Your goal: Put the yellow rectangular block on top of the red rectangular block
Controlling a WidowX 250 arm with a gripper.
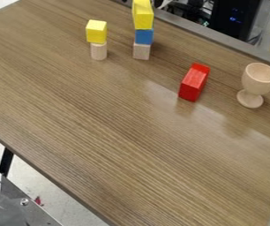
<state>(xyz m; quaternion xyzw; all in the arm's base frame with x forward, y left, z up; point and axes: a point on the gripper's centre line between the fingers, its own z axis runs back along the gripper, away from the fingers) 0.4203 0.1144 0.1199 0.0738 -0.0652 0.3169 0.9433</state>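
The yellow rectangular block lies on top of a blue cube, which rests on a plain wooden cube near the table's back edge. Its far end reaches the top edge of the view. The red rectangular block lies on its long side directly on the table, right of centre, with its long axis slanting from lower left to upper right. Nothing sits on the red block, and it stands apart from the stack.
Left of the stack, a yellow cube sits on a wooden cylinder. A wooden goblet stands upright to the right of the red block. The brown table has a grey strip along its back edge.
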